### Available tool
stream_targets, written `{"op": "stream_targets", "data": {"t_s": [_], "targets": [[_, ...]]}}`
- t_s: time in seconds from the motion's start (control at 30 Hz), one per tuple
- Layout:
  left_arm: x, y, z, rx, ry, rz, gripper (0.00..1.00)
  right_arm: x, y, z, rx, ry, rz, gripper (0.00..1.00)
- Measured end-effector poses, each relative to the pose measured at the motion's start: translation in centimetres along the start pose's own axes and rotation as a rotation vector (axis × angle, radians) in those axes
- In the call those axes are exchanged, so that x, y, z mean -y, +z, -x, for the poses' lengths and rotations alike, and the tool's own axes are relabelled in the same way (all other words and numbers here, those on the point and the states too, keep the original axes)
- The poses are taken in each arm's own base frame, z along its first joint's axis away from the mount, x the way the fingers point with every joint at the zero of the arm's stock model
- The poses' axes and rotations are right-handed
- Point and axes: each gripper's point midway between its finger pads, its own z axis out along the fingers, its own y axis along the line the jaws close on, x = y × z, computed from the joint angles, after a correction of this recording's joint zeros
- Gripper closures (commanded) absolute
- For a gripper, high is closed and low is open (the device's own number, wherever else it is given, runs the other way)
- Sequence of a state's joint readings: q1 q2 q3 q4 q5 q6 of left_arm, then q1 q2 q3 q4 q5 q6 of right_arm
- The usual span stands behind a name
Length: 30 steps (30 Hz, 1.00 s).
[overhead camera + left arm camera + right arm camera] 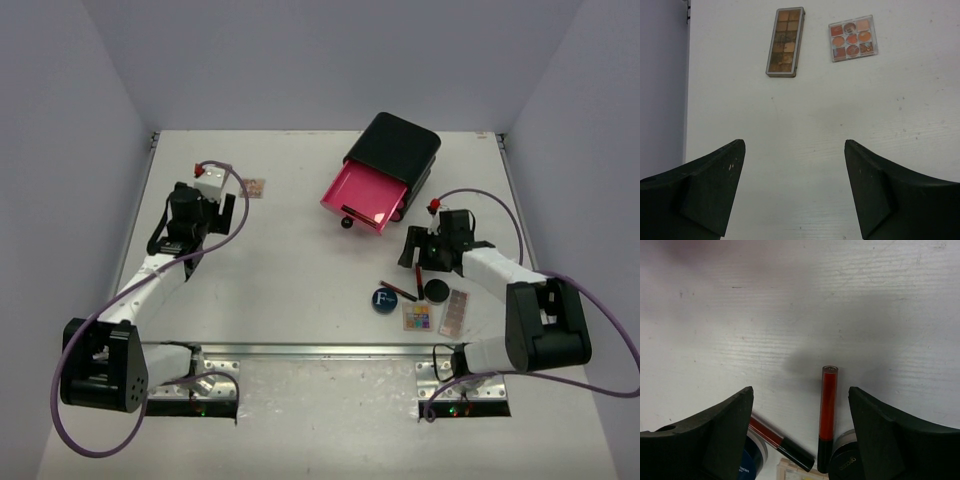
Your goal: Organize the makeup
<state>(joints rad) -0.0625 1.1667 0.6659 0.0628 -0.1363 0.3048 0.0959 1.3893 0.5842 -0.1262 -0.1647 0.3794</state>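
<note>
My left gripper (pixel 226 206) is open and empty at the table's far left. In the left wrist view (pixel 795 146) a long brown palette (pixel 785 42) and a square orange-toned palette (pixel 853 38) lie ahead of it; one of them shows in the top view (pixel 253 188). My right gripper (pixel 414 246) is open and empty, hovering over the red-black pencils (pixel 828 415) (pixel 780 439). One pencil (pixel 414 276) lies between its fingertips (pixel 740 399), untouched. The blue compact (pixel 384 299), black compact (pixel 436 290) and two palettes (pixel 417 316) (pixel 455 312) lie near it.
A black box (pixel 395 148) stands at the back centre-right, with its pink drawer (pixel 362 195) pulled open towards me. The table's left edge (pixel 687 100) runs beside the left gripper. The arm bases sit at the near edge.
</note>
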Motion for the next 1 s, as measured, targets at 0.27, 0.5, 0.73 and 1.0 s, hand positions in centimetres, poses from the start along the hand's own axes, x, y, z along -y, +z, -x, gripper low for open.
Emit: {"op": "stream_targets", "data": {"t_s": [0.27, 0.5, 0.73, 1.0], "targets": [[-0.1, -0.3, 0.5, 0.019, -0.003, 0.0, 0.21, 0.9, 0.5, -1.0, -0.048, -0.005, -0.051, 0.33], [-0.4, -0.6, 1.2, 0.045, -0.007, 0.008, 0.21, 1.2, 0.6, -1.9, -0.081, -0.065, -0.131, 0.42], [-0.5, -0.6, 1.4, 0.052, -0.009, 0.011, 0.21, 2.3, 1.3, -1.8, -0.104, -0.082, -0.19, 0.92], [-0.6, -0.7, 1.5, 0.056, -0.01, 0.013, 0.21, 2.9, 1.1, -1.2, -0.086, -0.102, -0.229, 1.0]]}}
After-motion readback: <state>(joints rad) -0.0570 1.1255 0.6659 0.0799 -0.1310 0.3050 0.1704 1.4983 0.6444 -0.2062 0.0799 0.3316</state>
